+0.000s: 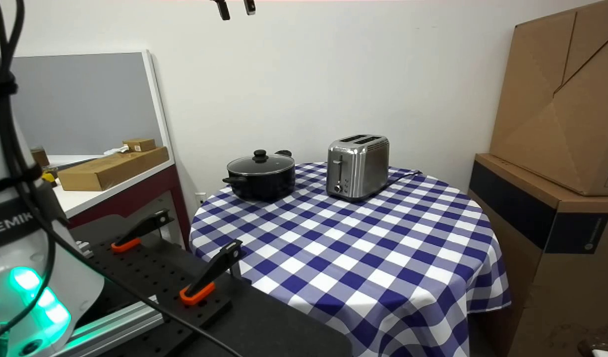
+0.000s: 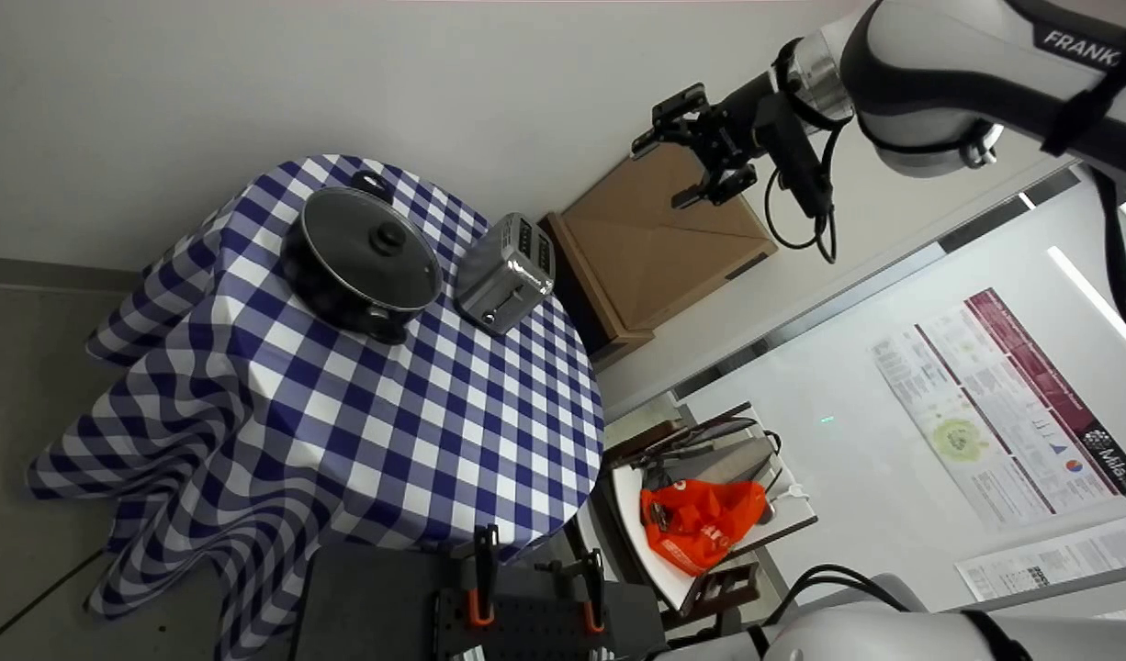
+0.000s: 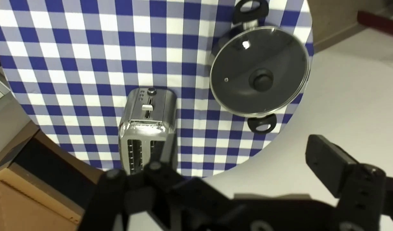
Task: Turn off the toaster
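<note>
The silver toaster (image 1: 357, 168) stands upright on the checkered table, and it also shows in an exterior view (image 2: 506, 275) and the wrist view (image 3: 145, 128). Its front has a lever (image 1: 337, 161) near the top of its slot and a round dial (image 1: 337, 188) below. In the wrist view the lever (image 3: 147, 107) and dial (image 3: 152, 91) face up the picture. My gripper (image 2: 664, 173) is open and empty, high above the table and apart from the toaster. In the wrist view one finger of the gripper (image 3: 244, 149) covers part of the toaster's slotted top.
A black lidded pot (image 1: 262, 181) stands beside the toaster on the round table (image 1: 363, 258). A cord (image 1: 405, 176) runs behind the toaster. Large cardboard boxes (image 1: 557, 109) stand past the table. Black clamps (image 1: 214, 270) sit at the robot's base. A wall (image 1: 408, 74) is behind.
</note>
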Robot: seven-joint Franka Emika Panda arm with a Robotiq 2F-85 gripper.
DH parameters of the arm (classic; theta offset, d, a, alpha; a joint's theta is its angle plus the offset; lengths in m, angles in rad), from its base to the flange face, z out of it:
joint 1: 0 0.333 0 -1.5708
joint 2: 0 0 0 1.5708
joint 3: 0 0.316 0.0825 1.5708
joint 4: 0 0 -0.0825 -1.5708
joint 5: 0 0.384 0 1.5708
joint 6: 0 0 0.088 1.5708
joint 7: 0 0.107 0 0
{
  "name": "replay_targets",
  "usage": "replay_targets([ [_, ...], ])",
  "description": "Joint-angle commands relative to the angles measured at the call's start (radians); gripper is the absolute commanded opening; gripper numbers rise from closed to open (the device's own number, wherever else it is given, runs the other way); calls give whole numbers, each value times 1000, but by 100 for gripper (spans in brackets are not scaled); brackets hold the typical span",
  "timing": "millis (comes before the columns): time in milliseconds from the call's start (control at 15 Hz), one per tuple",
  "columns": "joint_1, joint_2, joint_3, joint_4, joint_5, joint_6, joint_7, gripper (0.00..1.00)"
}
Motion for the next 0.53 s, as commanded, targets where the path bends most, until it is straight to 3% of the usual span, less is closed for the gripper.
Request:
replay_targets([
  [0, -59, 31, 7, -56, -86, 181, 117, 100],
  [467, -162, 154, -19, -78, -296, 336, 270, 100],
])
